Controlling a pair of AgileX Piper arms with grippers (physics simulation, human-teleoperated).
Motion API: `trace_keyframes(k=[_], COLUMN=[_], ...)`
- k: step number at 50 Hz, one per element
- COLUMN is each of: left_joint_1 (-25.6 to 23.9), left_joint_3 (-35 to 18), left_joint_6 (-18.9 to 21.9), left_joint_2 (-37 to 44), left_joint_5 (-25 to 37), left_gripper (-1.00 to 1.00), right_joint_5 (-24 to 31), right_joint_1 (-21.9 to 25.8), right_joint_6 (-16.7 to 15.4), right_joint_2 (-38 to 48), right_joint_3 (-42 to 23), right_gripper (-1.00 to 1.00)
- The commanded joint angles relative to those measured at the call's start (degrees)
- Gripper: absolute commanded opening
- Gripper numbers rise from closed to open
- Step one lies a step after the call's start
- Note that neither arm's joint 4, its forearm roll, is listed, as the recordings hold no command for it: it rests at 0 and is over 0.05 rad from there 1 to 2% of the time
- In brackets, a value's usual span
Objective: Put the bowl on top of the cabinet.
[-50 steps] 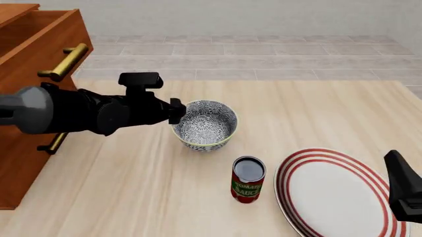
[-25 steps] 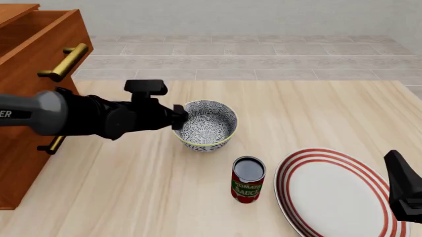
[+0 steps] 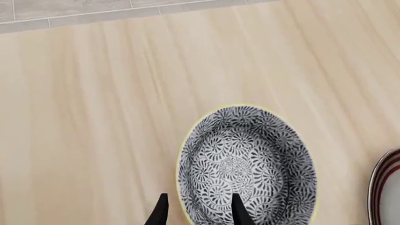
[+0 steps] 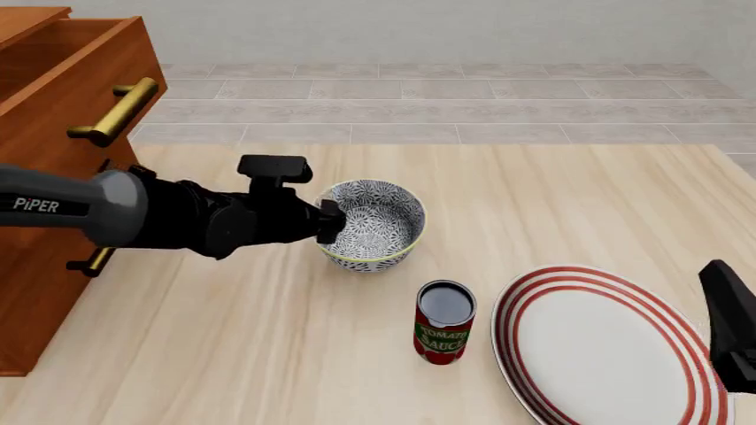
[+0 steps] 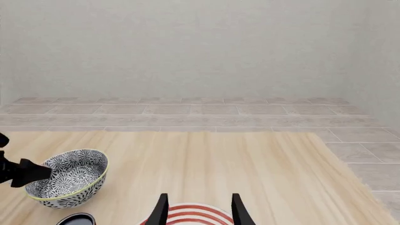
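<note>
table [image 4: 567,204]: pale wood, far edge meets grey tile floor, plain wall behind
near side: right gripper [image 5: 196,211] spread wide, holds nothing, over red-ringed plate [image 4: 597,350]; sauce can [image 4: 445,321] just left of plate
bowl [image 4: 374,224]: mid-table, upright
left gripper [image 3: 196,211]: fingers parted astride bowl's near-left rim, not clamped; was short of rim 1 s ago
cabinet [image 4: 59,168]: far left, well apart from bowl

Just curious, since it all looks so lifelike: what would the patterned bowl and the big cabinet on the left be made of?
The bowl looks like glazed ceramic: smooth, with a printed blue-grey floral pattern and a pale rim. The cabinet looks like varnished reddish-brown wood with visible grain; its bar handles look like brass.
</note>
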Motion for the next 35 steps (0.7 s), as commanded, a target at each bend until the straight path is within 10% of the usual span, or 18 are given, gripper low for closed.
trace_keyframes(k=[1, 35], left_joint_1=[-0.1, 1.6], left_joint_3=[-0.3, -3.2], left_joint_6=[0.0, 0.7], left_joint_2=[1.5, 6.5], left_joint_5=[-0.7, -1.3], left_gripper=[1.00, 1.00], right_joint_5=[3.3, 2.0], right_joint_1=[0.3, 0.2], right_joint_6=[0.0, 0.0], right_joint_2=[-0.2, -0.2], right_joint_3=[-3.1, -1.8], right_gripper=[1.00, 1.00])
